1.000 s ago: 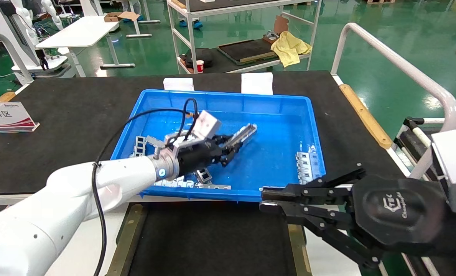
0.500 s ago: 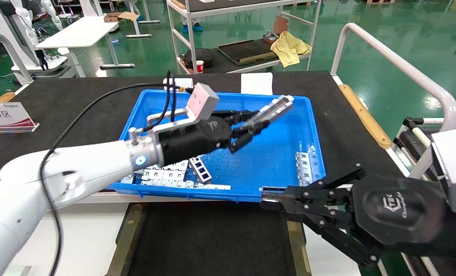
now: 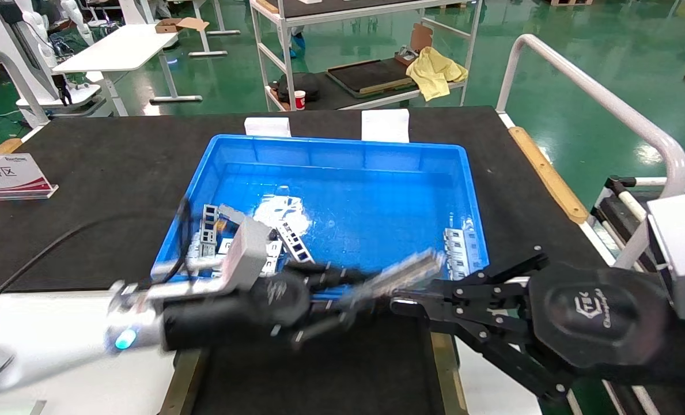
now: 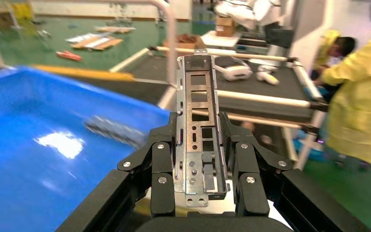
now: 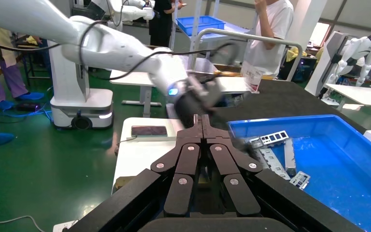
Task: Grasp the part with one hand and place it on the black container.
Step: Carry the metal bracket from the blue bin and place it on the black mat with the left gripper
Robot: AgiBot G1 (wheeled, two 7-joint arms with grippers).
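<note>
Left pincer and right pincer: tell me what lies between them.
In the head view, the part, clamped in the left pincer, juts toward the shut right pincer, its end just above that tip. Nothing else lies between.

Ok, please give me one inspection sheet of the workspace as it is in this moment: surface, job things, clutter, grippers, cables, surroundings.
Surface: black table mat under a blue bin.
Job's things: the part, a ladder-like metal strip, is gripped and pokes out over the bin's near rim; black container lies below, nearest the robot, nothing seen on the part of it in view.
Clutter: more metal strips and notched plates lie in the bin.
Grippers: left gripper clamps the part; right gripper is shut and holds nothing, beside the bin's near right corner.
Cables: black cable runs along the left arm.
Surroundings: sign card, white railing, shelving with a yellow cloth.
</note>
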